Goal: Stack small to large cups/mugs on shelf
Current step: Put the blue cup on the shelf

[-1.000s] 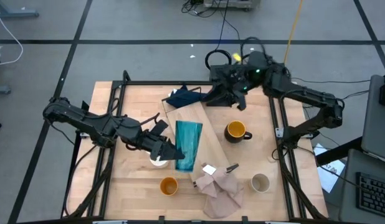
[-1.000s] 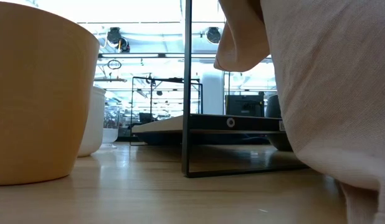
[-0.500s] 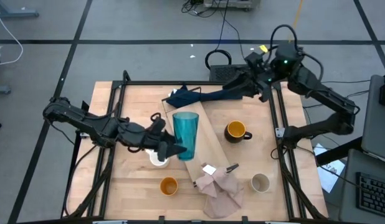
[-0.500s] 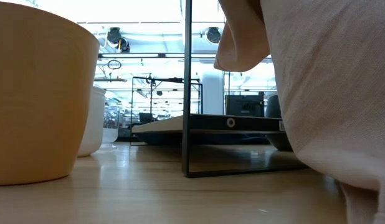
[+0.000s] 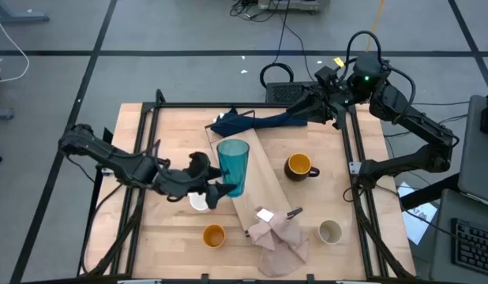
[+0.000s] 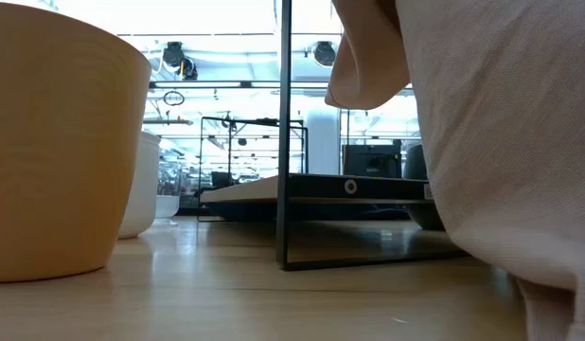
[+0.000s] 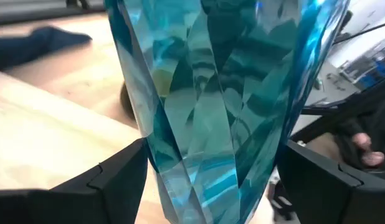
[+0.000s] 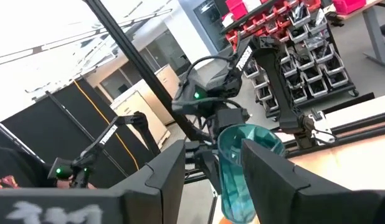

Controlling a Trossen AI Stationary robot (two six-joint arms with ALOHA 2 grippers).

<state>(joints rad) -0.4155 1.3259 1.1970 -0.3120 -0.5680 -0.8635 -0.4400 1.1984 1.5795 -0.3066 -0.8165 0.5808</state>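
The left hand point(image 5: 218, 192) has turned the teal cup point(image 5: 233, 166) upright.

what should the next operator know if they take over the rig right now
Left tool: open around the teal cup, which it holds upright above the pale wood shelf.
Right tool: raised at the far right corner over the dark blue cloth.
On the table: white mug under the left arm, orange cup, mustard-yellow mug, beige-grey cup. Pinkish-beige cloth covers the shelf's near end.
Under way: the teal cup is not yet on the shelf.
Left: the other cups, ordered by size.
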